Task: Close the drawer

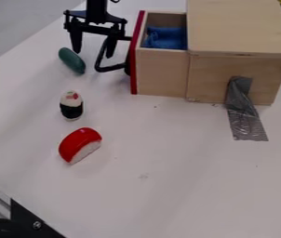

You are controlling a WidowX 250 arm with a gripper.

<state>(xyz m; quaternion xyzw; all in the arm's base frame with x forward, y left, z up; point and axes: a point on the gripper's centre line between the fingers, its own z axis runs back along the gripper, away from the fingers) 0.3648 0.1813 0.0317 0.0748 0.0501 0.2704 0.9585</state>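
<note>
Drawer (162,73) open, gripper (93,52) at handle (110,68)

Drawer sticks out from left side of wooden cabinet (239,28), toward surface (168,186)'s upper-left edge. Blue cloth (166,37) inside, red front panel (137,53). Gripper hangs just left of the panel, jaws apart, one by the black handle; can't tell if touching. Green oval toy (72,61) lies near the surface's upper-left edge, by the other jaw. Toy rice roll (71,106) below it, then red-topped toy nigiri (81,144). Gray tape (245,114) runs from cabinet side onto surface.
</note>
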